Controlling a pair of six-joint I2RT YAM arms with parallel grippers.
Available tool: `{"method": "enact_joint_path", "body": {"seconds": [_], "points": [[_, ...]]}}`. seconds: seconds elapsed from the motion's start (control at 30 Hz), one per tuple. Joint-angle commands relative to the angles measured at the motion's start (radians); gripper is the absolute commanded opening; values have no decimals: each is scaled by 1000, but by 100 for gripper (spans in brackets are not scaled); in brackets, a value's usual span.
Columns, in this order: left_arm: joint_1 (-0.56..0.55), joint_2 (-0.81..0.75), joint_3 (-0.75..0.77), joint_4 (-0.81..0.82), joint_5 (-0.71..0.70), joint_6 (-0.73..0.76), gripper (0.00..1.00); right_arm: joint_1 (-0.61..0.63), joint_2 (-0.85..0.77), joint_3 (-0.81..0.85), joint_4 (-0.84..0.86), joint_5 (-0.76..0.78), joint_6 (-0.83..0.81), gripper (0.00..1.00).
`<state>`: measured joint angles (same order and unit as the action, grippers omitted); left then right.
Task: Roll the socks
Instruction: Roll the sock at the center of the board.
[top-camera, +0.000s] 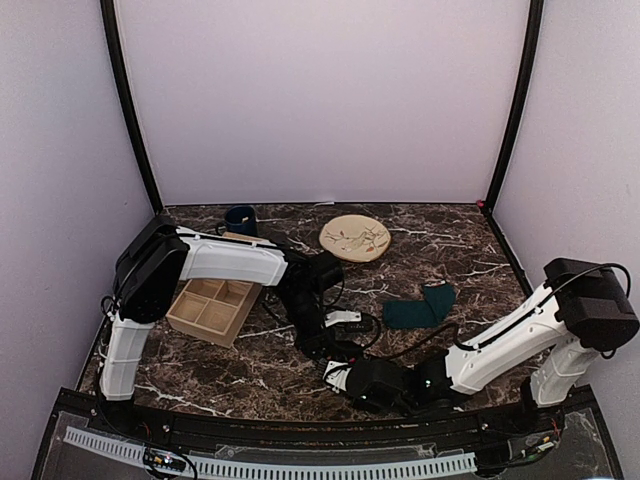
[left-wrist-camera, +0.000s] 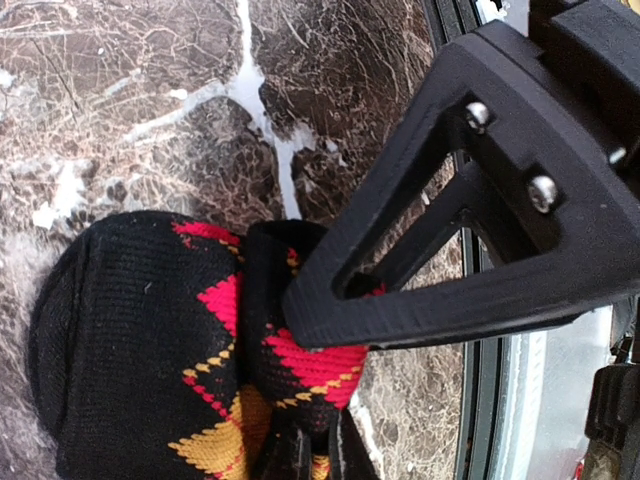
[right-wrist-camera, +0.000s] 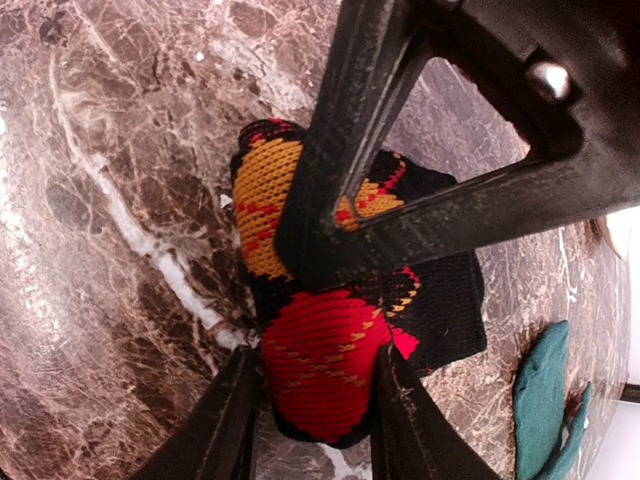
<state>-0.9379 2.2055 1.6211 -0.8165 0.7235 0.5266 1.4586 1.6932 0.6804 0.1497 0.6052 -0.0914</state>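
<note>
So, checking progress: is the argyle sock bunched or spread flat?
Bunched: the argyle sock forms a thick folded lump, layers overlapping.

free: table (top-camera: 450, 240) rear right | blocked: plate (top-camera: 355, 238) rear, divided box (top-camera: 213, 306) left, teal socks (top-camera: 420, 308) right, left arm (top-camera: 235, 262), right arm (top-camera: 500, 350) centre-front

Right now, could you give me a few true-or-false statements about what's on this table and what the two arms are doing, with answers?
1. The argyle socks rest on the marble table. True.
2. The teal socks sit inside the wooden box. False: they lie on the bare table, well right of the wooden box.
3. The left jaws and the right jaws are both on the argyle socks. True.
4. The blue mug stands on the plate. False: the mug stands alone at the back, left of the plate.
</note>
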Motion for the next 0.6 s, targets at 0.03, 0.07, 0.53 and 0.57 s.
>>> {"method": "enact_joint_path", "body": {"seconds": [0.03, 0.07, 0.53, 0.57], "points": [[8, 9, 18, -38, 2, 1, 0, -19, 30, -1, -16, -56, 36, 32], [8, 11, 17, -38, 2, 1, 0, -23, 30, -1, -20, -63, 42, 29], [37, 12, 20, -40, -22, -53, 13, -72, 56, 26, -92, -180, 103, 2], [42, 12, 20, -41, -26, -61, 15, -75, 56, 28, -95, -188, 104, 2]]}}
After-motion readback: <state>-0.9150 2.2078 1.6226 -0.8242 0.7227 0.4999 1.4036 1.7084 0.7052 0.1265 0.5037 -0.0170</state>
